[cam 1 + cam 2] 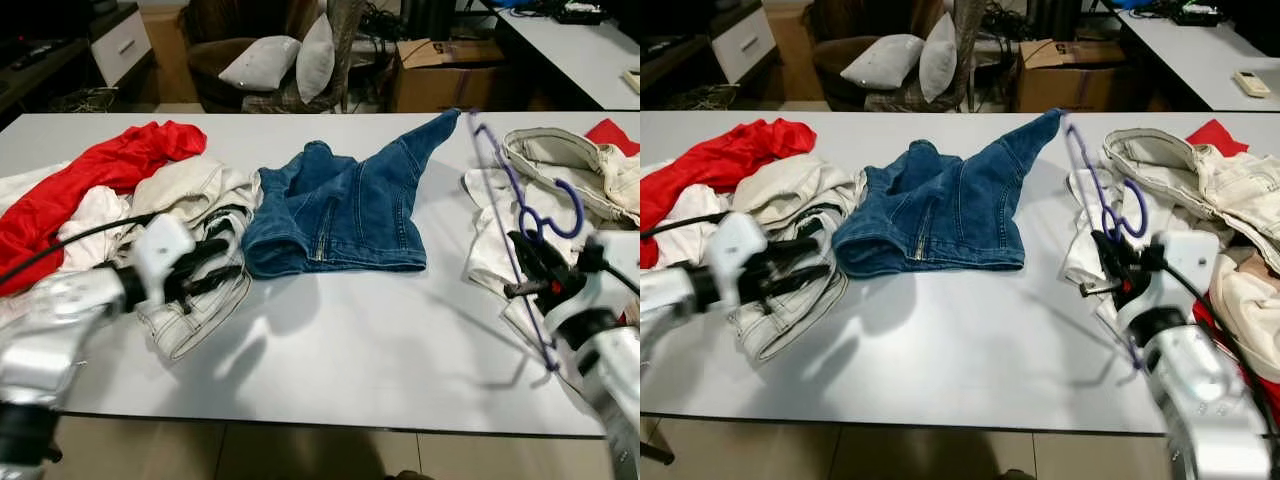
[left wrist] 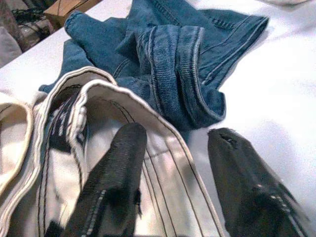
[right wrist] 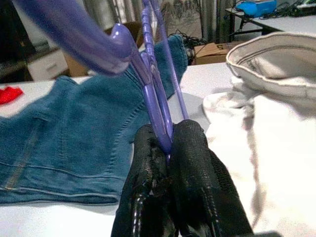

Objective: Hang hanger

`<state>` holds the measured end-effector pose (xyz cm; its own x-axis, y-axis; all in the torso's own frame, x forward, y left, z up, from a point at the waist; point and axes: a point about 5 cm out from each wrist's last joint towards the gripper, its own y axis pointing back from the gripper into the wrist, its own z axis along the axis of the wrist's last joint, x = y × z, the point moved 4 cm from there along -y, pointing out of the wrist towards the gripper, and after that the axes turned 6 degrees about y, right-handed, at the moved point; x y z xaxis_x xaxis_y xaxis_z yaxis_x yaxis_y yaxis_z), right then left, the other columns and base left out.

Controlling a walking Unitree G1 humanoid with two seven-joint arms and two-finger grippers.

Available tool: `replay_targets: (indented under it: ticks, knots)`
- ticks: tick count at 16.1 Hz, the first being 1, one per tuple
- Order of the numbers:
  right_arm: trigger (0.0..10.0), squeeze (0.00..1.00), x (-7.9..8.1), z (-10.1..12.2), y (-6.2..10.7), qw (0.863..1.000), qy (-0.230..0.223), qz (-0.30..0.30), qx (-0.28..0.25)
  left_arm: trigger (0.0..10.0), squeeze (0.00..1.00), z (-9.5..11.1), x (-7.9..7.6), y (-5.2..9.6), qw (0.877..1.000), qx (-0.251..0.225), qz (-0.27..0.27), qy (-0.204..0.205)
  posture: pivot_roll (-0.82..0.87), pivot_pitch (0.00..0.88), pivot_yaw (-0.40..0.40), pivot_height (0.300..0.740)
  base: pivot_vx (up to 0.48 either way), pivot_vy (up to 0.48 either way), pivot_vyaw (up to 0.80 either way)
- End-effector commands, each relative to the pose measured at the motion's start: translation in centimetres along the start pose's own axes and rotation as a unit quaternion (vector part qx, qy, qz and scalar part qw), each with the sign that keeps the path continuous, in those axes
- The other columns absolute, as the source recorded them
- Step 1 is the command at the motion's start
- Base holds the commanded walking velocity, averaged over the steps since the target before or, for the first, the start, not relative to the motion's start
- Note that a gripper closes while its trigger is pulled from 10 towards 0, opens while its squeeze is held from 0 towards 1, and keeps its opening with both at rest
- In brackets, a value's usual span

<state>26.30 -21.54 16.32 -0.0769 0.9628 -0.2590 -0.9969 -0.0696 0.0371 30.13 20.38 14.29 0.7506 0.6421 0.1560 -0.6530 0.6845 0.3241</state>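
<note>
Left eye view: the blue denim jacket lies mid-table and serves as the landmark. To the robot's right of it the right gripper [image 1: 535, 268] is clamped on a purple hanger [image 1: 510, 215], held above the table [image 1: 380, 350] beside a pile of white garments [image 1: 560, 180]. The hanger's long axis runs from its far tip, near the raised jacket sleeve, down toward the table's near edge, with the hook curling off beside the gripper. To the robot's left of the jacket, the left gripper [image 1: 205, 265] hovers over cream trousers [image 1: 195, 300], which touch the jacket. A red garment [image 1: 90, 185] lies further left.

Right eye view: same layout. The hanger stands tilted, off the tabletop, well apart from the left gripper; the right arm is plainly the nearer, since it carries it.

Left wrist view: two black fingers [image 2: 116, 182] spread apart, nothing between them, poised over the cream waistband with the jacket's cuff just beyond.

Right wrist view: fingers pressed together on the hanger's thin purple bar, hook arching above, jacket beyond.

Judgement: no rail or peg is visible, so the hanging spot's bearing from the hanger cannot be told.
</note>
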Motion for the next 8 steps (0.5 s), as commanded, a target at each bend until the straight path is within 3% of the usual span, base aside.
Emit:
replay_targets:
  ticks: [1, 3, 4, 5, 7, 8]
  knots:
    - [10.0, 0.00, 0.3, -0.5, 0.2, 1.000, 0.000, -0.004, 0.015, 10.0, 1.00, 1.2, 0.1, 0.8, 1.000, -0.018, -0.010, -0.001, -0.10, 0.000, 0.081, 0.740, 0.000, 0.000, 0.00]
    - [10.0, 0.00, 0.8, -0.2, 0.7, 0.999, -0.031, -0.006, 0.007, 10.0, 1.00, 3.9, -0.8, 1.4, 0.997, -0.068, -0.041, 0.002, -0.11, 0.000, 0.087, 0.740, 0.000, 0.000, 0.00]
    - [10.0, 0.00, 1.1, -0.4, 0.8, 0.999, -0.029, -0.011, 0.013, 10.0, 1.00, 6.6, -1.9, 0.2, 0.990, -0.127, -0.063, 0.009, -0.11, 0.000, 0.091, 0.740, 0.000, 0.000, 0.00]
    - [10.0, 0.00, 1.2, -0.7, 0.7, 0.999, -0.025, -0.019, 0.019, 10.0, 1.00, 7.7, -2.3, -0.5, 0.985, -0.155, -0.068, 0.016, -0.11, 0.000, 0.092, 0.740, 0.000, 0.000, 0.00]
    - [10.0, 0.00, 1.2, -0.6, 0.4, 0.998, -0.031, -0.044, 0.016, 10.0, 1.00, 8.3, -4.5, -3.0, 0.978, -0.175, -0.110, 0.020, -0.12, 0.000, 0.109, 0.740, 0.000, 0.000, 0.00]
    - [10.0, 0.00, 1.3, -0.5, 0.4, 0.998, -0.031, -0.046, 0.015, 10.0, 1.00, 8.2, -5.0, -3.5, 0.977, -0.175, -0.120, 0.021, -0.12, 0.000, 0.109, 0.740, 0.000, 0.000, 0.00]
